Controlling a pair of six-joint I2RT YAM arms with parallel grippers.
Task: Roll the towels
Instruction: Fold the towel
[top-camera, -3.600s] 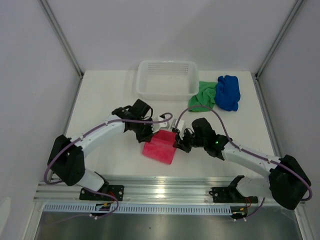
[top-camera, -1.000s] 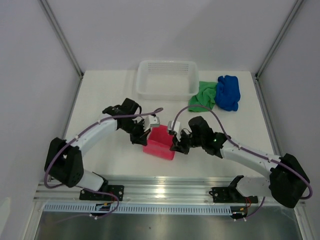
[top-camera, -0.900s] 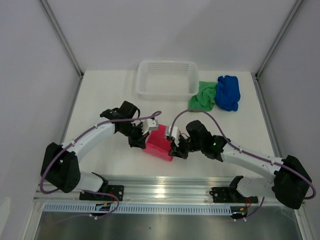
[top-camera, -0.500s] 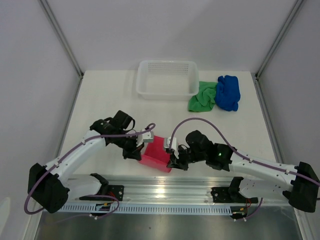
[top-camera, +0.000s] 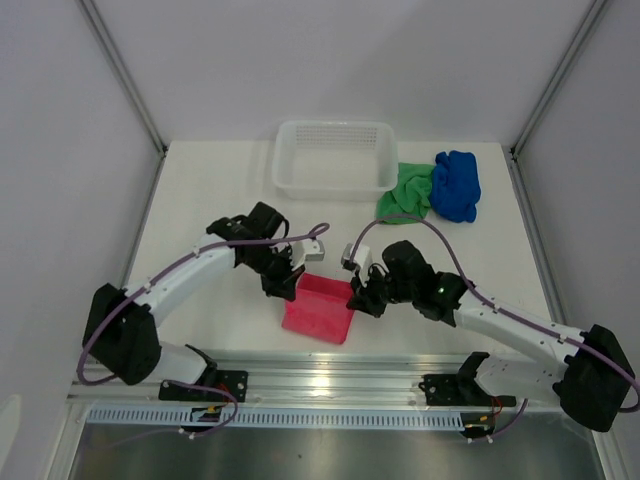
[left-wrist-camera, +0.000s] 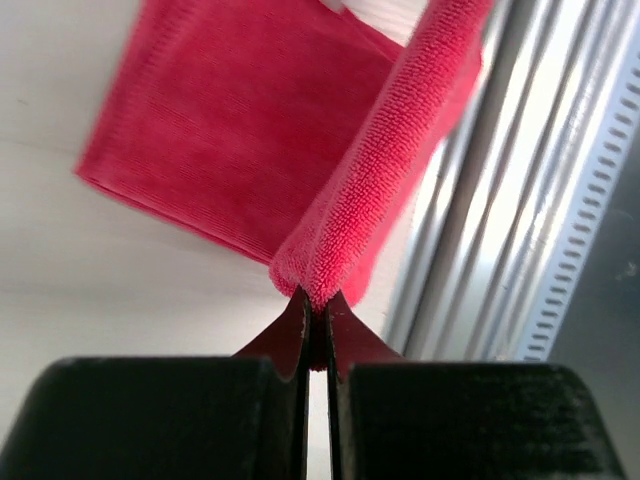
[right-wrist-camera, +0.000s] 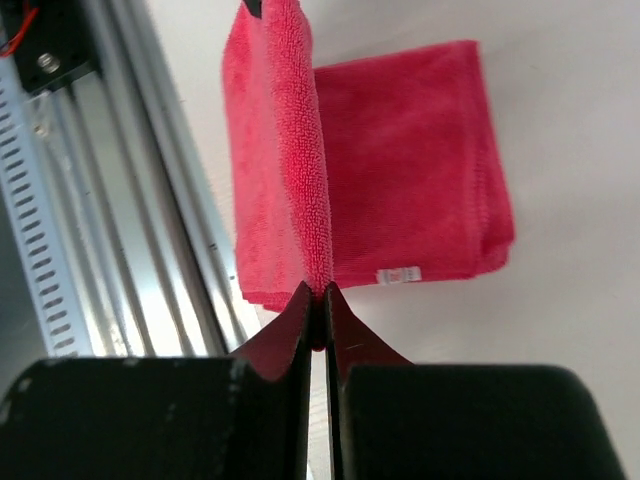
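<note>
Checker: Left gripper, status?

Recorder: Jaws pressed together, clamped on one corner of the pink towel. Left wrist view confirms it: fingertips pinch a thick fold of terry.

Checker: Right gripper?

Recorder: Same. Closed on the opposite corner of that towel; the fold runs taut from its tips towards the left gripper.

Checker: Towel position?

Recorder: Near edge of the table, just beside the metal rail. A fold is lifted between the two grippers and one part lies flat on its far side, while a flap hangs on the rail side.

Checker: Counts?

Recorder: Towels: three. One pink, held. One green towel and one blue towel, both bunched, touching each other, at the far right. Baskets: one, a white mesh basket, just left of the green towel. Arms: two.

Checker: Any writing?

Recorder: One small white tag on the pink towel's lower layer, near its edge. Print too small to read.
</note>
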